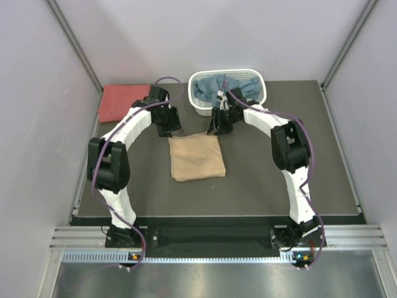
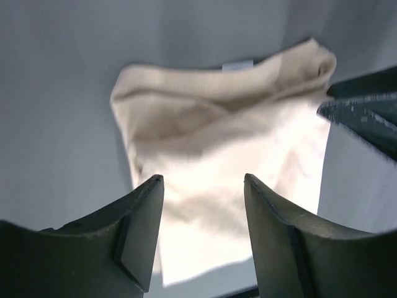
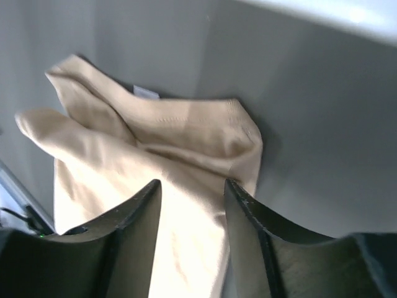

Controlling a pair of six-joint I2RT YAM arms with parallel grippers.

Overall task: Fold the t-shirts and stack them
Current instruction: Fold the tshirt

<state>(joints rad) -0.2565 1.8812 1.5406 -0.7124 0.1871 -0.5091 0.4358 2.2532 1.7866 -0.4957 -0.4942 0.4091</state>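
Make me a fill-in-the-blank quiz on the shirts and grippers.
The blue shirt lies in the white ____.
The shirt at the table's far left corner is ____.
The left gripper and right gripper both hang ____ over the tan shirt.
Missing: basket; red; open.

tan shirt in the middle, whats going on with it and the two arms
The tan t-shirt lies folded mid-table. The left gripper and right gripper hover open above its far edge, holding nothing. A coral-red t-shirt sits folded at the far left, and a blue t-shirt lies crumpled in the white basket, not yet folded.
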